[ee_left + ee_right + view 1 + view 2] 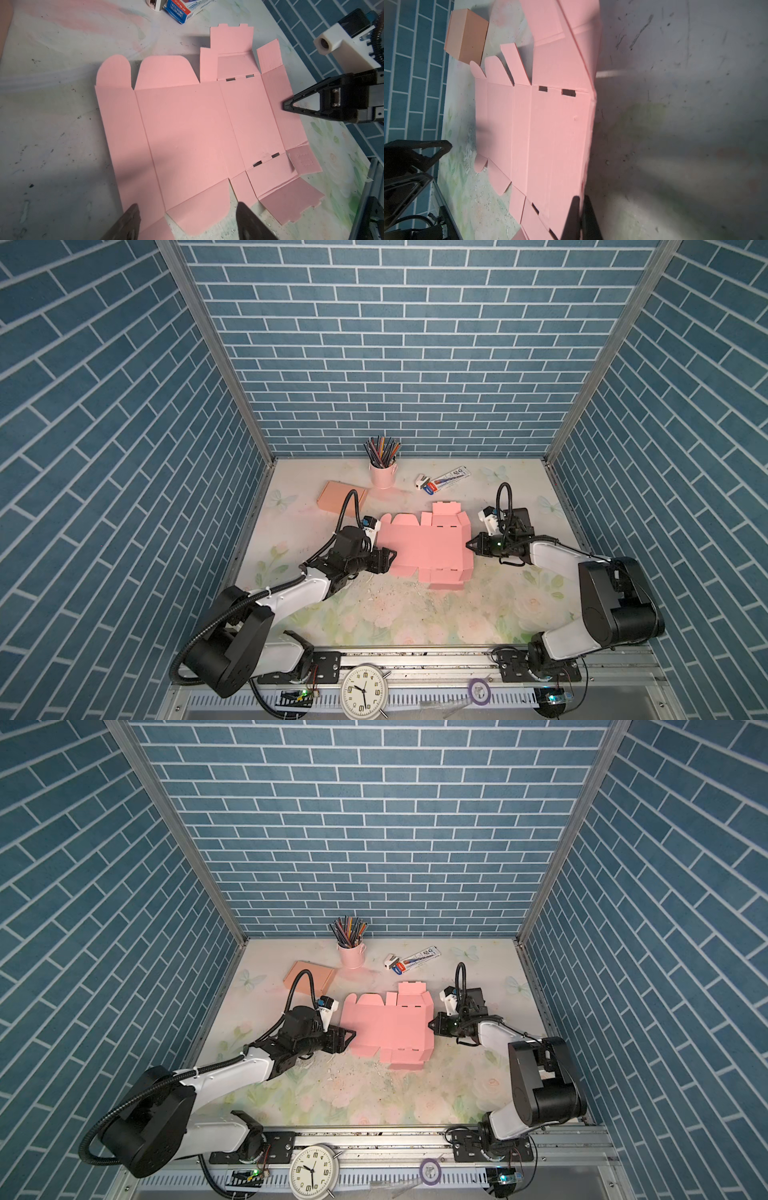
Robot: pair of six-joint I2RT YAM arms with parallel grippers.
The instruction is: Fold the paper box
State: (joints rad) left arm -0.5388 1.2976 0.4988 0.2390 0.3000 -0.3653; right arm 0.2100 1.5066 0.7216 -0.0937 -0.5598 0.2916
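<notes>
The paper box (424, 547) (386, 1027) is a flat, unfolded pink cut-out sheet lying mid-table, with its flaps spread out. My right gripper (468, 545) (431, 1025) is at the sheet's right edge. In the right wrist view it (581, 199) is shut, pinching the edge panel of the box (550, 128) between its two fingers. From the left wrist view its closed tip (285, 106) rests on that same panel. My left gripper (392, 558) (353, 1038) hovers open at the sheet's left edge. Its fingers (133, 216) straddle a rounded flap of the box (187, 128) and hold nothing.
A tan folded box (343, 496) sits at the back left. A pink cup of pencils (382, 475) stands at the back middle, with a stapler and small packets (440, 481) to its right. A clock (363, 691) and a purple tape roll (479, 691) lie on the front rail. Brick walls enclose three sides.
</notes>
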